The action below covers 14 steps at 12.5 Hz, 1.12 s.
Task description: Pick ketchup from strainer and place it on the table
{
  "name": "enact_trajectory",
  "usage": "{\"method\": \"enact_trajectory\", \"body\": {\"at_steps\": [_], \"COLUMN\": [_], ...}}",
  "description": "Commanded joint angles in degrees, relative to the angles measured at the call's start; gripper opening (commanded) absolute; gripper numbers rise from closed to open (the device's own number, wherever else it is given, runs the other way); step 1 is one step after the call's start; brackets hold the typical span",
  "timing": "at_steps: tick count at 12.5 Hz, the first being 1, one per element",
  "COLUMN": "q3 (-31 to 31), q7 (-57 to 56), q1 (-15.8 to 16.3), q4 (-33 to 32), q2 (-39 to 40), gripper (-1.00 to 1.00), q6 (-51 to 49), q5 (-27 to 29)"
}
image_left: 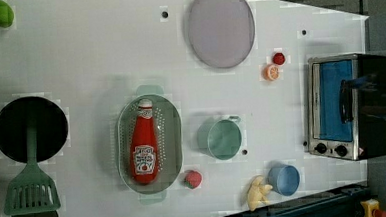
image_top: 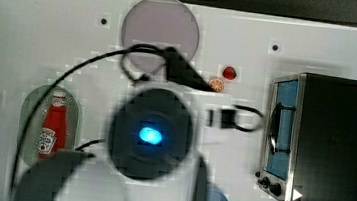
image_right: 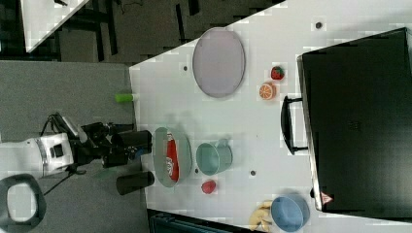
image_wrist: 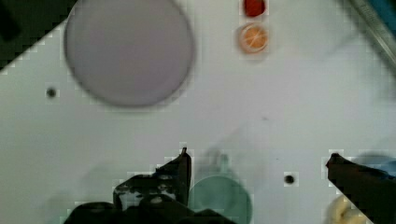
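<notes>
Ketchup (image_left: 144, 146) lies flat inside the strainer (image_left: 172, 139), cap toward the left view's top — untouched. Strainer sits on the worktop (image_left: 88, 59), teal cup (image_left: 221, 137) just beside it. Tool (image_wrist: 259, 161) released, fingers spread wide, empty — hanging above the cup.

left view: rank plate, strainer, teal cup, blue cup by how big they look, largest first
1. strainer
2. plate
3. teal cup
4. blue cup
</notes>
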Motion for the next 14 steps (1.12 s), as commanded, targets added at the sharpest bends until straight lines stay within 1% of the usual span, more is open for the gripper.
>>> {"method": "enact_trajectory", "body": {"at_steps": [1, 4, 9, 11, 14], "q3": [10.2, 18.6, 29.4, 31.9, 33.0], "q7": [-1.2, -1.2, -1.2, -0.7, 3.8], "q1": [2.8, 2.9, 3.2, 3.2, 3.7], "q4": [-0.2, -0.2, -0.9, -2.2, -4.8], "q2": [3.5, 6.7, 14.5, 18.2, 23.1], "gripper": [1.00, 1.00, 1.00, 1.00, 1.00], "q6": [2.0, 9.0, 16.3, 18.0, 21.8], "q5": [0.4, 0.2, 0.1, -1.0, -6.0]}}
